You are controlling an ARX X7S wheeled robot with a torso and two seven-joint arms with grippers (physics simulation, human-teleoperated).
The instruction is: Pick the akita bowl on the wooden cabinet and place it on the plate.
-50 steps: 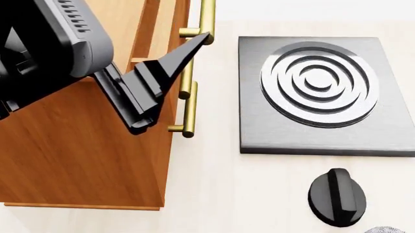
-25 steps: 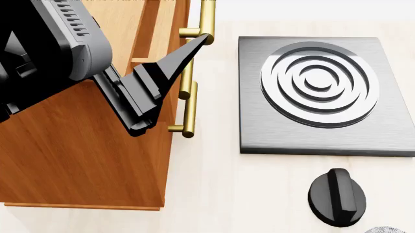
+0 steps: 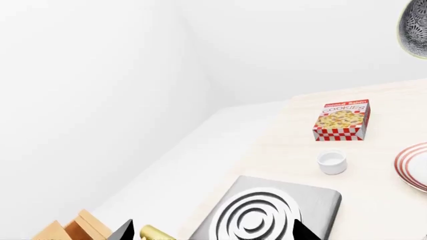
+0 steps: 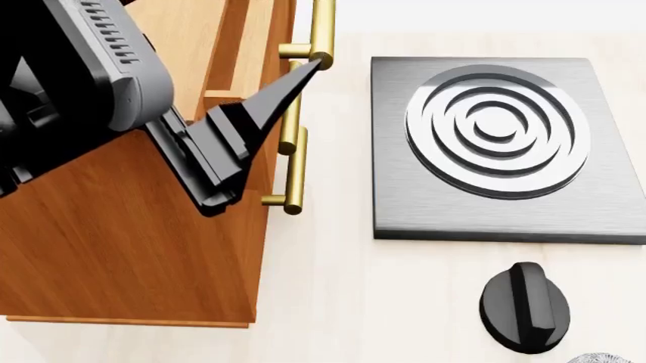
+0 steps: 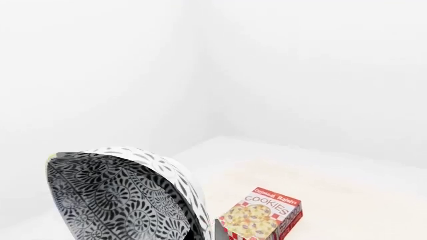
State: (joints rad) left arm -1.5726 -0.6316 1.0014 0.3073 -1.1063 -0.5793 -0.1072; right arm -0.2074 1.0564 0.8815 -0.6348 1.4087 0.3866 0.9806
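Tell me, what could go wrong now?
The open left gripper is right by the cabinet and its handle, and might snag it. The bowl is up in the air; if it slips, it could fall and miss the plate.

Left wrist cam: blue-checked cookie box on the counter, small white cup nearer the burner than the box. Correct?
Not quite. The cookie box is red-checked, not blue, as the left wrist view shows. The rest holds: it stands on the counter, with the small white cup nearer the burner.
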